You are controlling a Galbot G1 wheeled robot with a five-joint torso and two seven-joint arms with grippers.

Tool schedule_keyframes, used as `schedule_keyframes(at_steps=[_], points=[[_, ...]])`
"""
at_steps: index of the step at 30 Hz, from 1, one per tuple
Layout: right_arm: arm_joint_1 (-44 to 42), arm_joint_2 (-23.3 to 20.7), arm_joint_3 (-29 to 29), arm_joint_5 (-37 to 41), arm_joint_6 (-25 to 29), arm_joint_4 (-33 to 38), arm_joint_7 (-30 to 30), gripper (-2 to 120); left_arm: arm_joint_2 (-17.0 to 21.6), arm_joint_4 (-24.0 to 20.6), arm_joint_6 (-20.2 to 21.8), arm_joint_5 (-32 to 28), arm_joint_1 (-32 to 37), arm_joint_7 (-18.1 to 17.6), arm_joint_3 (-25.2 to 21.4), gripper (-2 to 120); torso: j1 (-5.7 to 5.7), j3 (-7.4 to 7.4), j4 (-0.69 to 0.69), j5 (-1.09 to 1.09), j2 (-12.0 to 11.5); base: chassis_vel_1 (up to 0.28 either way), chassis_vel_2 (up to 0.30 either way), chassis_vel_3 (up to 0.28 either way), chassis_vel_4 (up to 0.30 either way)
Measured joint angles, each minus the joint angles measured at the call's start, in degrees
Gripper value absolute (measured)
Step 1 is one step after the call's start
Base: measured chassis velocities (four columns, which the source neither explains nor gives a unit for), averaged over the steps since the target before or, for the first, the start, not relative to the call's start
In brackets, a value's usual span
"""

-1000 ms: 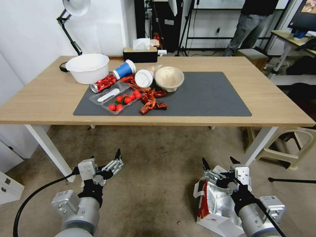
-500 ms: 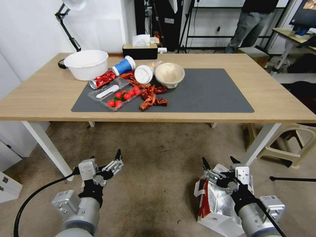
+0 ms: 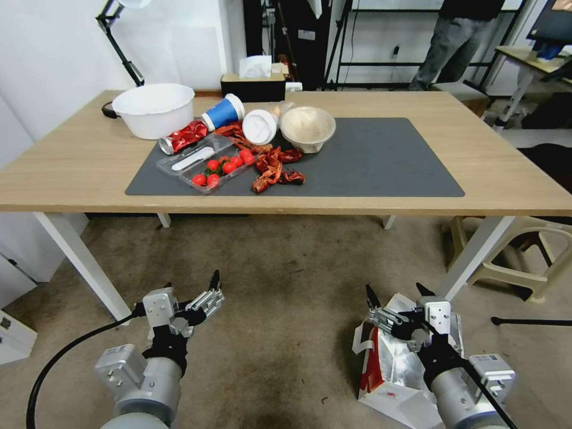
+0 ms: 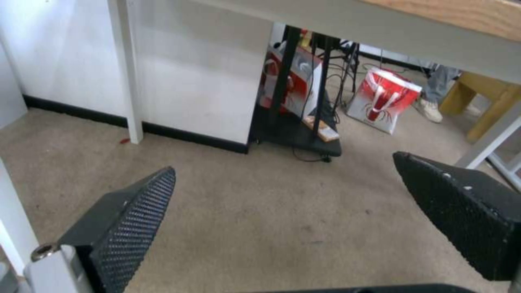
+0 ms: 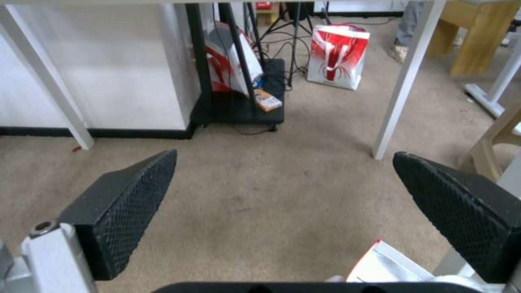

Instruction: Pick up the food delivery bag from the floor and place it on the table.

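Right gripper (image 3: 398, 297), fingers spread wide and holding nothing, hovers over the open food delivery bag (image 3: 390, 366), which sits on the floor (image 3: 286, 310) at the lower right of the head view, just beside a white table leg (image 3: 471, 256). Left gripper (image 3: 202, 292), also spread, hangs at lower left above bare carpet. Across the upper frame, the table (image 3: 506, 179) carries a grey mat (image 3: 381, 161) crowded at its left end with a white basin (image 3: 154, 109), blue cup (image 3: 223, 112), bowl (image 3: 307, 126) and tomato tray (image 3: 208, 170).

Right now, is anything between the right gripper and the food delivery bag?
Nothing visible. The right gripper hangs open directly over the food delivery bag on the floor, with only air between them.
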Motion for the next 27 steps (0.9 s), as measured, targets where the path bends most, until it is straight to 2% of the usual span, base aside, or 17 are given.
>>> schedule_keyframes(at_steps=[14, 27], points=[[0.1, 0.2, 0.0, -0.1, 0.1, 0.0, 0.0, 100, 0.1, 0.2, 0.0, -0.1, -0.2, 0.0, 0.0, 100, -1.77, -2.87, 0.0, 0.0, -4.6, 0.0, 0.0, 0.0, 0.0], [0.2, 0.1, 0.0, -0.1, 0.1, 0.0, 0.0, 100, -0.1, 0.3, -0.1, -0.1, -0.2, 0.0, 0.0, 100, -2.83, -4.62, 0.0, 0.0, -7.4, 0.0, 0.0, 0.0, 0.0]])
